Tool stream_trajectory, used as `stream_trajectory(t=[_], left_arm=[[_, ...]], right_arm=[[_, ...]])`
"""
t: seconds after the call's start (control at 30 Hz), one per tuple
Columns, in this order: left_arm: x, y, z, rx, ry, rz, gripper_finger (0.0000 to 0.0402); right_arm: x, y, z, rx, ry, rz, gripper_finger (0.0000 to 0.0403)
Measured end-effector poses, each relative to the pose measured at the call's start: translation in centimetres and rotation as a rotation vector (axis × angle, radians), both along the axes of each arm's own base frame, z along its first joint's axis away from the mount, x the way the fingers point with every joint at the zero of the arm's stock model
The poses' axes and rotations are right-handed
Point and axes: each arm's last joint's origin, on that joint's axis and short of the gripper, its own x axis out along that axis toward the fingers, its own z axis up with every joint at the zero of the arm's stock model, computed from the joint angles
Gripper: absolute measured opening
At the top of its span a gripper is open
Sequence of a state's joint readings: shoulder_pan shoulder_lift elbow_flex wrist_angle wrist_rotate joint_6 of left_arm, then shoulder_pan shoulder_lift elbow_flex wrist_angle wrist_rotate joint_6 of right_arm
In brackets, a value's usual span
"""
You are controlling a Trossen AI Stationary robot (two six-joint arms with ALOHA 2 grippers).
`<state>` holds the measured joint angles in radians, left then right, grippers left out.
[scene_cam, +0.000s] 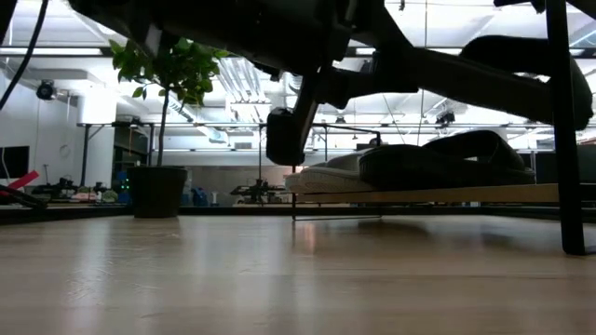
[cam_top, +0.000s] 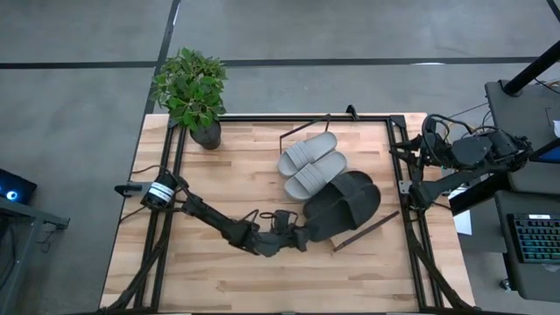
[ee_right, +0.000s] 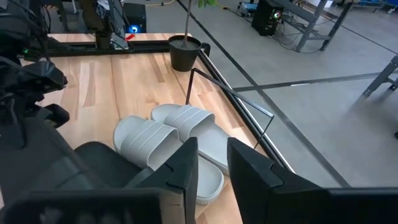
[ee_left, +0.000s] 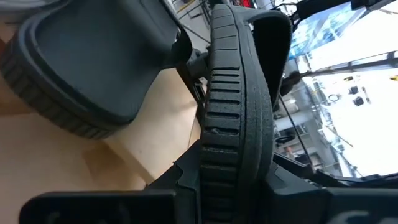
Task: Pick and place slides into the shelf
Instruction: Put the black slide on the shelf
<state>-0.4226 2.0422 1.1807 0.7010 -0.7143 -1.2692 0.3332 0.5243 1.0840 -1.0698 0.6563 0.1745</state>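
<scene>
Clamped on the rim of a black slide, the left gripper sits low in the middle of the high view, its dark arm stretching in from the left edge of the table. The left wrist view shows this sandal's ribbed edge running up between the fingers, with the second black slide lying at the upper left of that frame over pale plywood. In the high view that second black slide rests right of centre, touching the held one. The two light grey slides lie side by side just above the black pair, toward the upper middle. All but the held one sit on the shelf, whose black rod frame shows at the lower right and upper left of the group. The low view shows the plywood board slightly raised off the table with three sandals on it. The right gripper is raised at the right edge of the high view, its fingers narrowly parted and holding nothing. A potted plant stands at the table's upper left corner.
</scene>
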Motion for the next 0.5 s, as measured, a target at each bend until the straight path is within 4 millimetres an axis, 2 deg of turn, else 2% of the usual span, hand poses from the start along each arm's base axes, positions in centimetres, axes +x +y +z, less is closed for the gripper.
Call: stream_trajectory(t=[0.37, 0.5], left_arm=[[0.1, 0.1, -0.1, 0.096, 0.038, -0.013, 0.0049], [0.8, -0.2, -1.0, 0.121, 0.036, -0.019, 0.0049]], right_arm=[[0.0, 0.0, 0.0, -0.001, 0.001, 0.000, 0.0071], [0.0, 0.0, 0.0, -0.001, 0.001, 0.000, 0.0077]])
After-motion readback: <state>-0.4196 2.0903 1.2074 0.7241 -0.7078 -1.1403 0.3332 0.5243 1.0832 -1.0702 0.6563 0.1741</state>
